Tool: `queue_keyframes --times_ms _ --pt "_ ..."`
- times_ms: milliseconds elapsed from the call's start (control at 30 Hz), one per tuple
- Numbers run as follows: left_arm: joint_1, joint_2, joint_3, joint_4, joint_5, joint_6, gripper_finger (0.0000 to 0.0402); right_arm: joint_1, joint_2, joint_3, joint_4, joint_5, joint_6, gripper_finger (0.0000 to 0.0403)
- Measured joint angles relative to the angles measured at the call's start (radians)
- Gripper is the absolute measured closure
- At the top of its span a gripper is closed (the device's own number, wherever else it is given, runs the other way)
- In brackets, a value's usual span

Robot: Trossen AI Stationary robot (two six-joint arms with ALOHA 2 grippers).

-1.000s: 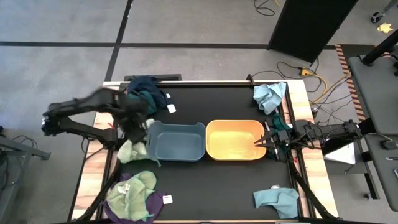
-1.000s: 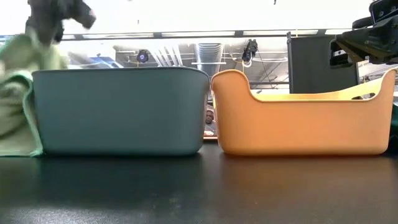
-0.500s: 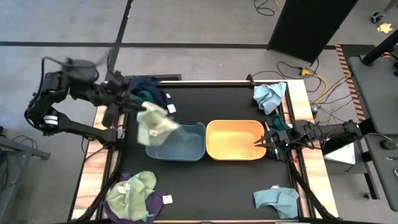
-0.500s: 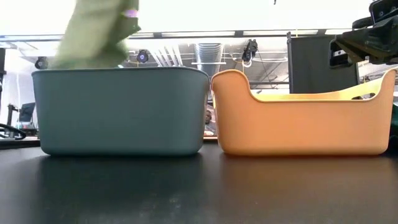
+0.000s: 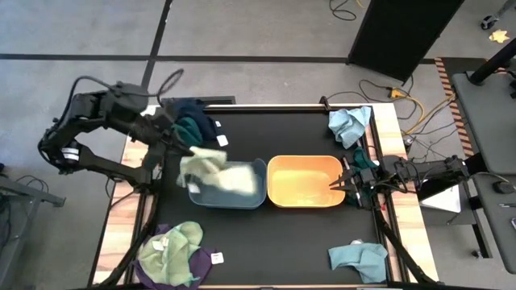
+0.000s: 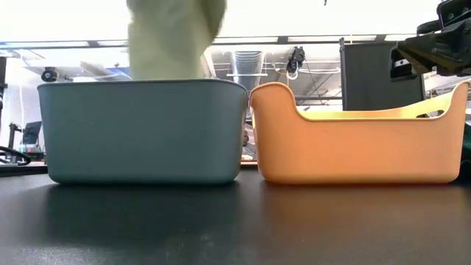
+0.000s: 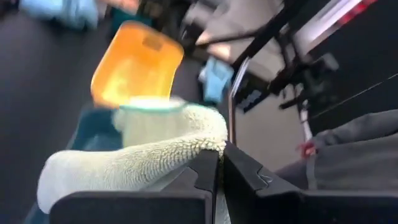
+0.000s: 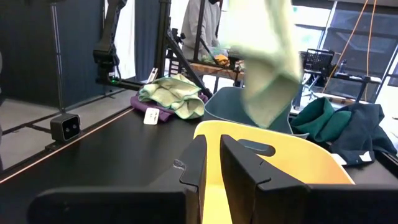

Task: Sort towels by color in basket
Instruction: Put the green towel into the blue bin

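My left gripper is shut on a pale green towel, which hangs over the blue-grey tub. In the low view the towel drops behind the tub's wall. My right gripper waits slightly open at the right end of the yellow tub, touching nothing. The other towels lie in piles on the table: dark teal and navy at the far left, green on purple at the near left, and light blue at the far right and near right. My left gripper pinches a bunched fold of the pale green towel between its two fingers. It reaches in slanting from the table's left and from above. The towel is lifted clear of the table and hangs slack below the fingers, over the blue-grey tub.
The two tubs stand side by side in the middle of the black table. Bare table lies in front of them and behind them. A cloth tag lies by the dark pile. Cables and a black stand are on the floor beyond the far edge.
My left gripper has lifted the pale green towel off the table left of the blue-grey tub. It has swung the towel up and toward the table's right. The towel lay against the tub's left wall and now hangs over the tub's inside.
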Motion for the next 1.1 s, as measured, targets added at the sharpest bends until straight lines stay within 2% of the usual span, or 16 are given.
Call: queue_keyframes --times_ms 200,267,567,700,833,900,1100 --pt "0.0 0.002 -0.055 -0.034 -0.128 -0.04 0.0402 0.0 0.0 0.0 0.0 0.0 0.0 0.0364" --pt "0.0 0.011 -0.081 -0.03 -0.139 -0.04 0.0402 0.0 0.0 0.0 0.0 0.0 0.0 0.0364" --pt "-0.002 0.078 -0.249 0.046 -0.108 -0.015 0.0401 0.0 0.0 0.0 0.0 0.0 0.0 0.0364" --pt "-0.004 0.1 -0.3 -0.032 -0.092 -0.042 0.0402 0.0 0.0 0.0 0.0 0.0 0.0 0.0364" --pt "-0.004 0.109 -0.347 -0.162 -0.112 -0.082 0.0401 0.0 0.0 0.0 0.0 0.0 0.0 0.0364" --pt "-0.004 0.112 -0.378 -0.171 -0.126 -0.097 0.0401 0.0 0.0 0.0 0.0 0.0 0.0 0.0364" --pt "-0.005 0.129 -0.501 0.109 -0.154 -0.072 0.0401 0.0 0.0 0.0 0.0 0.0 0.0 0.0364"
